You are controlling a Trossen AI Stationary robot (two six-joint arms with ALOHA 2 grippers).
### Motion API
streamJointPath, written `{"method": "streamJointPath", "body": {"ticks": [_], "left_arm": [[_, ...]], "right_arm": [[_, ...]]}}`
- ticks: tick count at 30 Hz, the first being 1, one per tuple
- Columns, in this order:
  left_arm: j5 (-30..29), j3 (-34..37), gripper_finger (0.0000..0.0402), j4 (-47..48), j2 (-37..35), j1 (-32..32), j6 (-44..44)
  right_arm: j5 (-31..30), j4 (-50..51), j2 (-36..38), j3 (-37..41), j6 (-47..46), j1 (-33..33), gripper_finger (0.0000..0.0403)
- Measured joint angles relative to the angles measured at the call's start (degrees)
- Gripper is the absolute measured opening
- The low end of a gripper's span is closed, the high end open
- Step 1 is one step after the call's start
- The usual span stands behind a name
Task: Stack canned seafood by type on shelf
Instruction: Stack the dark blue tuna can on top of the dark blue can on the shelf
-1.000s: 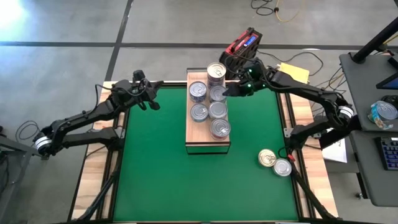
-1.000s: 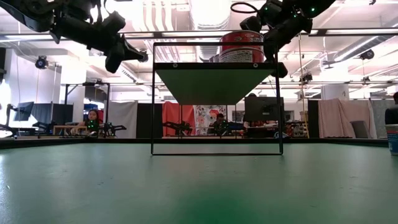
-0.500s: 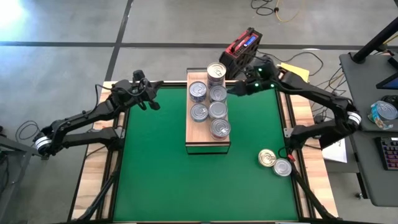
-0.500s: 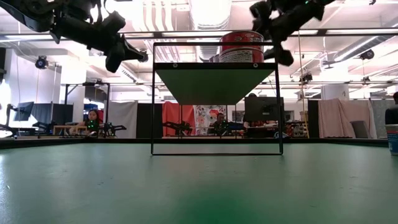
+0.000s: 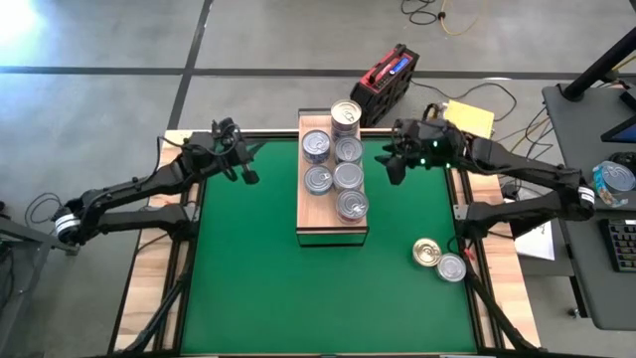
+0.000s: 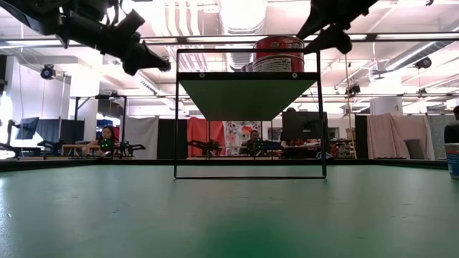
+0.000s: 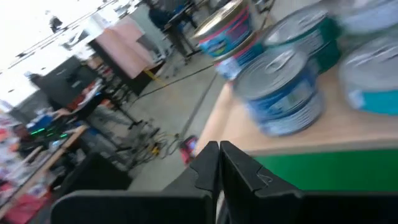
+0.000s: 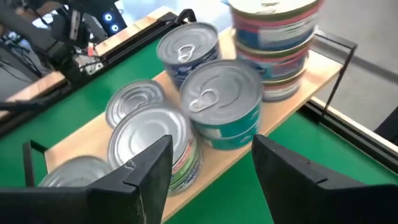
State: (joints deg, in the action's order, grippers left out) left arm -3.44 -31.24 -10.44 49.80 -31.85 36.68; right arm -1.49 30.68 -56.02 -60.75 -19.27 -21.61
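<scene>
The shelf stands at the middle of the green mat, toward its far side. Several silver-lidded tins of canned seafood sit on it in two rows, with a taller stack at its far end. A gold-lidded tin and a silver one lie on the mat near the right edge. My right gripper hovers open to the right of the shelf, above tin height, nothing between its fingers. My left gripper hangs shut left of the shelf, its fingers empty.
A bulky black and red device and a yellow pad lie beyond the table's far edge. Wooden borders flank the mat. Bare green mat stretches in front of the shelf. A desk with a tin stands at the right.
My right gripper has drawn back from the tins at the shelf's far end toward the table's right edge, rising and rolling at the wrist. My left gripper has rolled a little where it hangs. The tins have kept their places.
</scene>
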Motion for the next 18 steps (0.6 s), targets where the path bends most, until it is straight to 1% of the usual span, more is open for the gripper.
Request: {"method": "streamJointPath", "body": {"ticks": [3,4,5,8,9,10,14,18], "left_arm": [[-0.3,-0.2,0.0,0.4,0.0,4.1,-2.0],[-1.3,-0.5,0.0,0.8,0.0,5.7,-2.8],[-3.1,-0.9,0.0,1.4,0.0,7.4,-3.5],[-12.2,-1.8,0.0,3.1,-0.1,12.7,-5.9],[-14.5,-2.1,0.0,3.8,-0.1,14.4,-6.6],[-15.3,-2.4,0.0,4.7,-0.1,16.0,-7.2],[-15.1,-2.8,0.0,6.0,0.1,22.7,-9.1],[-15.6,-2.8,0.0,6.4,0.3,29.4,-11.0]], "right_arm": [[-4.1,-0.8,1.0,1.8,0.3,4.4,0.0202],[-5.6,-0.8,1.4,2.2,0.3,6.0,0.02],[-7.3,-0.9,1.8,2.7,0.3,7.6,0.0198],[-13.5,-0.9,3.1,3.5,0.4,12.9,0.0191],[-15.8,-0.9,3.3,3.7,0.5,14.8,0.0189],[-18.2,-0.9,3.4,3.8,0.5,16.8,0.0187],[-27.5,-1.0,3.1,4.2,0.5,25.0,0.0179],[-33.7,-0.9,1.6,5.1,-1.0,32.8,0.0169]]}}
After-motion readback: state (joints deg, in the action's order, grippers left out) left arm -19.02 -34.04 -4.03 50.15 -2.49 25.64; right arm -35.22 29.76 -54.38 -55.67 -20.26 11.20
